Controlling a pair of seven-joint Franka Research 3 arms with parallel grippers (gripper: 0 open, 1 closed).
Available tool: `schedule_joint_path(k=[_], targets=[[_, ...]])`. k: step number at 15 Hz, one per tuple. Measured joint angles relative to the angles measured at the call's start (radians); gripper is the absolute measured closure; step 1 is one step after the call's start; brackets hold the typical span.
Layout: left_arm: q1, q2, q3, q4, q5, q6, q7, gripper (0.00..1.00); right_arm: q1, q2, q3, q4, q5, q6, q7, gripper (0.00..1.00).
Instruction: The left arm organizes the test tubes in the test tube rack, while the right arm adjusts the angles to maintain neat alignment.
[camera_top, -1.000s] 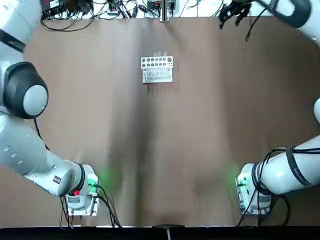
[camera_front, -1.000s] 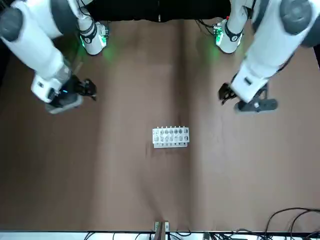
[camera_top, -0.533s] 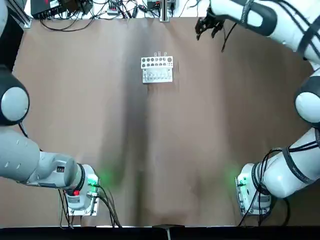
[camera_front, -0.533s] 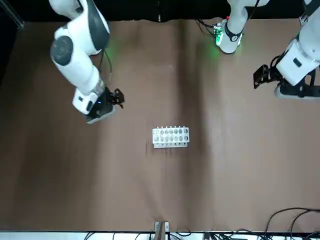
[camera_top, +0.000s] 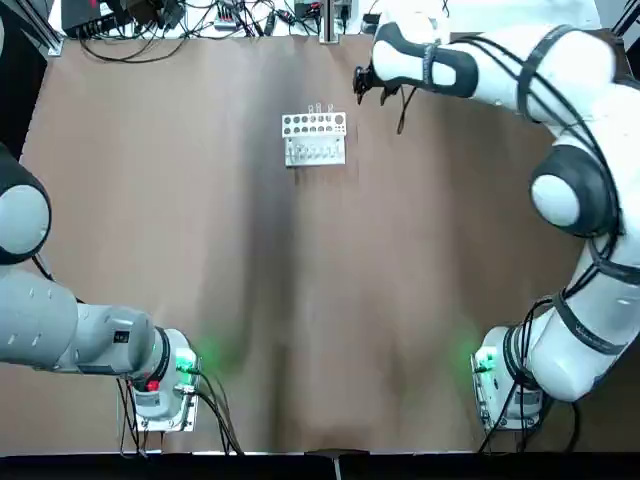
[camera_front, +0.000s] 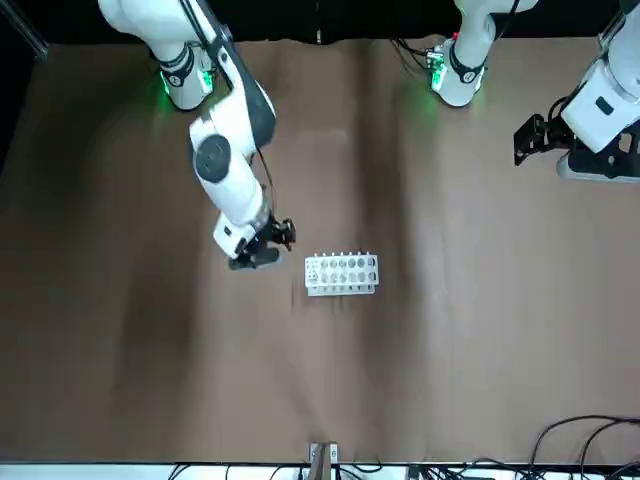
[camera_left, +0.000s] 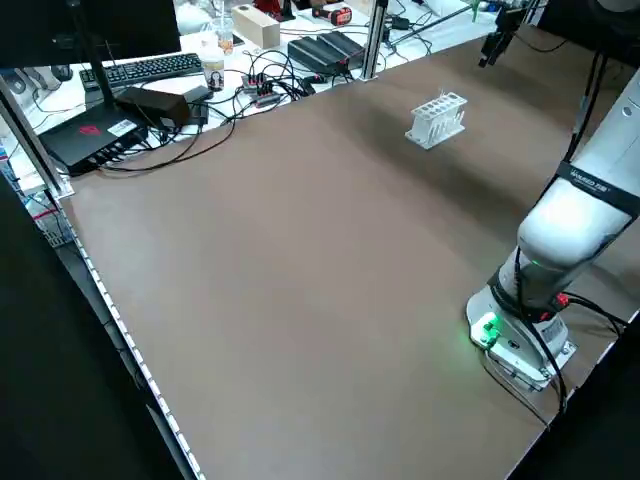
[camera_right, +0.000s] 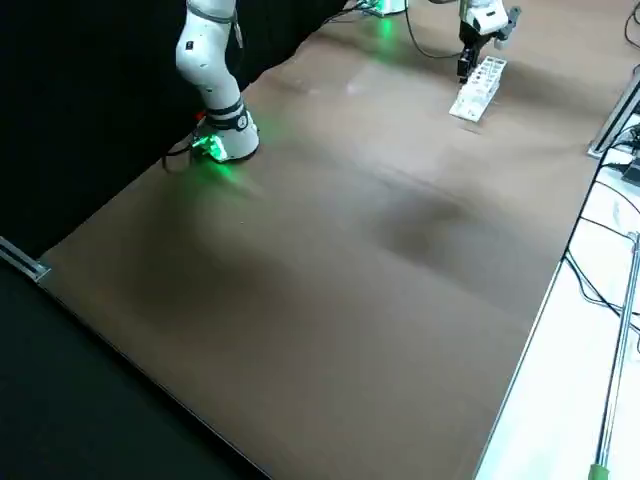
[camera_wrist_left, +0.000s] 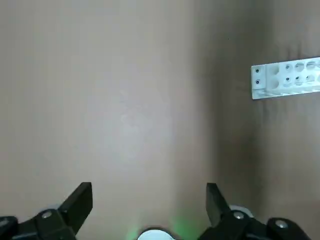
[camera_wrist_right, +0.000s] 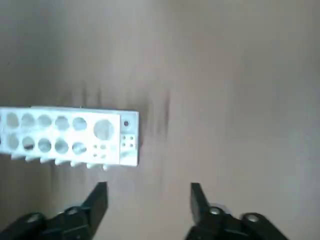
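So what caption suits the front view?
Two grippers, left and right, flank a small white rack.

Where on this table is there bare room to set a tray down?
Bare: the wide stretch between both arm bases, below the rack in the top view. Crowded: just right of the rack, where the right gripper hovers.

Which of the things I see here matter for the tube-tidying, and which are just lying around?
Part of the job:
- rack, mid-table
- left pincer, open, away from the rack
- right pincer, open, near the rack
- thin clear test tubes: I can't make them out for certain

Just lying about:
- keyboard
- black laptop-like box
- tangled cables beyond the table
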Motion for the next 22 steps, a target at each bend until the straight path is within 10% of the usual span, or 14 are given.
schedule_joint_path(k=[5,22], targets=[[0.001,0.000,-0.004,-0.002,-0.002,0.003,-0.002,0.00,0.007,0.102,-0.001,0.112,0.003,0.017,0.048,0.76],[-0.005,0.002,-0.011,-0.009,-0.002,0.003,0.010,0.00,0.061,0.191,0.027,0.132,0.007,0.204,0.109,0.97]])
